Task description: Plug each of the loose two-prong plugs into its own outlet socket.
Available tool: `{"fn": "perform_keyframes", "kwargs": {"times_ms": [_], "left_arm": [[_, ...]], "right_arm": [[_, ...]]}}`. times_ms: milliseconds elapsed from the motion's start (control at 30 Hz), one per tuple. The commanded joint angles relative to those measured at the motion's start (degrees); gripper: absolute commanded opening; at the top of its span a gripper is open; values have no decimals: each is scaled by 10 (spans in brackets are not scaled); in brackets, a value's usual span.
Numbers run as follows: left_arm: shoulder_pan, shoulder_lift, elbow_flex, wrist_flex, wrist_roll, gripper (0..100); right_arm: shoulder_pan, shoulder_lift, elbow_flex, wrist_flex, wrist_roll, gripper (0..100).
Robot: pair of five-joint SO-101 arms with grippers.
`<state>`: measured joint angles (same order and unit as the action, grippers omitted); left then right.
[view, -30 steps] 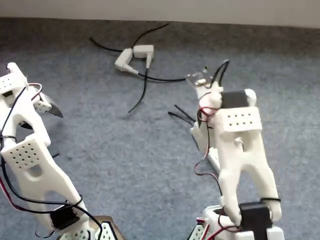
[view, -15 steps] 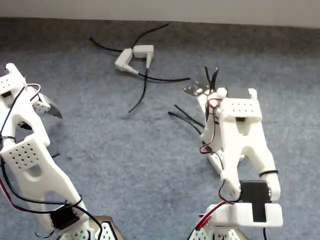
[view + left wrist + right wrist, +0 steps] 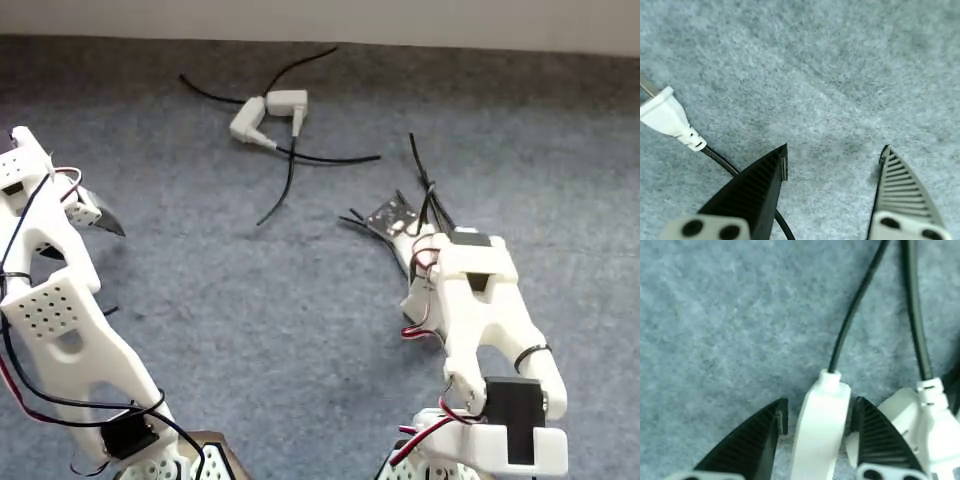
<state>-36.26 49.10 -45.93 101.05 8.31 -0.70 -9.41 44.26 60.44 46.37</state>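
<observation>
My right gripper (image 3: 820,416) is closing on a white plug (image 3: 821,430) with a black cord, low over the grey carpet. A second white plug (image 3: 920,420) with its own cord lies right beside it. In the high view this gripper (image 3: 392,218) sits right of centre, with black cords (image 3: 420,170) trailing away from it. Two more white connector bodies (image 3: 266,113) lie together at the back, their cords crossing. My left gripper (image 3: 832,165) hangs open over bare carpet, and a white plug (image 3: 667,120) lies off to one side of it. From above, the left gripper (image 3: 100,215) is at the far left.
Grey carpet (image 3: 250,300) covers the whole floor, with open room between the two arms. A pale wall edge (image 3: 450,20) runs along the back. Loose black cords (image 3: 290,165) cross the middle back area.
The right arm has come down and drawn back toward its base, with its gripper still open. The left arm has stayed put.
</observation>
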Motion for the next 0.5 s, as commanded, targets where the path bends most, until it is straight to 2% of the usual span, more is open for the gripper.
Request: {"fn": "perform_keyframes", "kwargs": {"times_ms": [0, 233, 400, 467], "left_arm": [[-3, -35, -1, 6, 4, 291], [-1, -34, 11, 6, 4, 291], [-3, -34, 11, 6, 4, 291], [-3, -34, 11, 6, 4, 291]], "right_arm": [[13, -3, 0, -19, 9, 212], [19, -3, -10, -16, 9, 200], [15, -3, -88, 66, 4, 84], [14, -3, -131, 102, -14, 76]]}}
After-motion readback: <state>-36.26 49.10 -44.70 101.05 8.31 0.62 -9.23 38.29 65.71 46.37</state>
